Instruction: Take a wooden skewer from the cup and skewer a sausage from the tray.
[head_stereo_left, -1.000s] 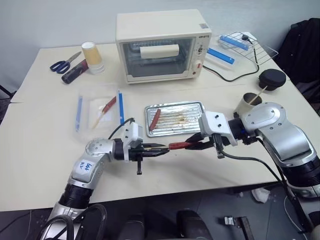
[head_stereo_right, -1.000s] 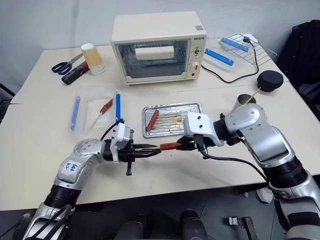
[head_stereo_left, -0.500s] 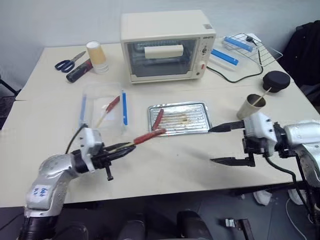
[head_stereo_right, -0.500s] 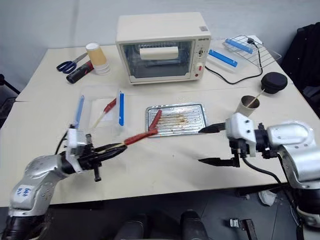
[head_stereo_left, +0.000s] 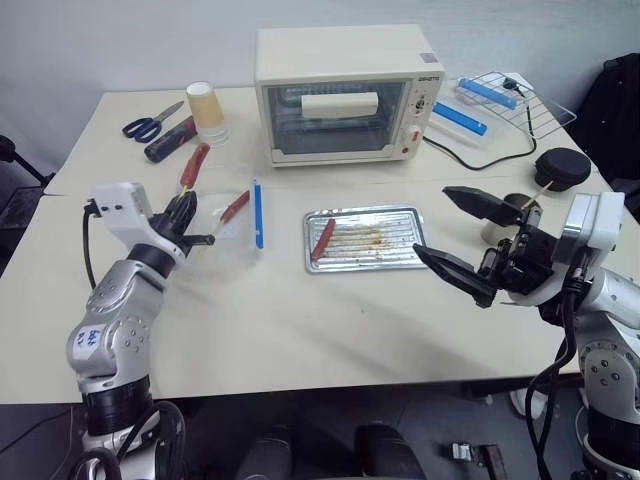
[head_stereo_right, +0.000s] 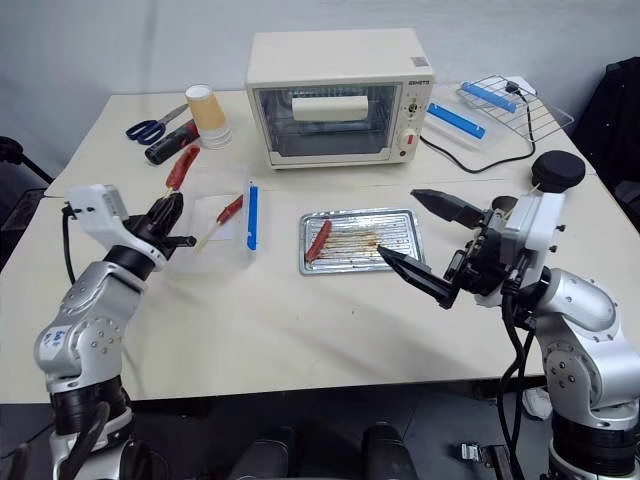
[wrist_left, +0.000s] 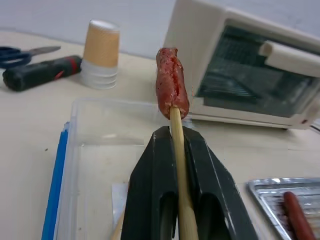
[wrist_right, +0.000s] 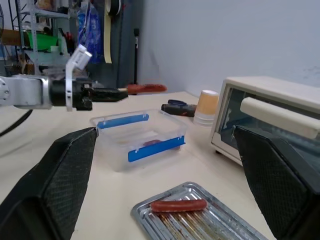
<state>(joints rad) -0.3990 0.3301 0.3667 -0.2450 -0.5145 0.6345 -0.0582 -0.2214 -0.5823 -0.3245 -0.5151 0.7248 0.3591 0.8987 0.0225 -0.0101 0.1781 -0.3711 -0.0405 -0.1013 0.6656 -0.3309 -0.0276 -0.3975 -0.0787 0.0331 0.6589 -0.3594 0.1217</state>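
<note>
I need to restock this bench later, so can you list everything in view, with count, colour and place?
toaster oven: 1, cream, back centre of table
tray: 1, shiny metal, table centre
sausage on tray: 1, red-brown, on the tray's left side
skewered sausage: 1, red-brown, on the wooden skewer held above the table
clear container: 1, blue clips, left of tray, another skewered sausage inside
paper cups: stack, orange-white, back left
scissors: 1, blue handles, back left
cup: 1, beige, right of tray
black lid: 1, far right
wire rack: 1, silver bars, back right
left pincer: shut on the skewer
right pincer: open, beside tray
</note>
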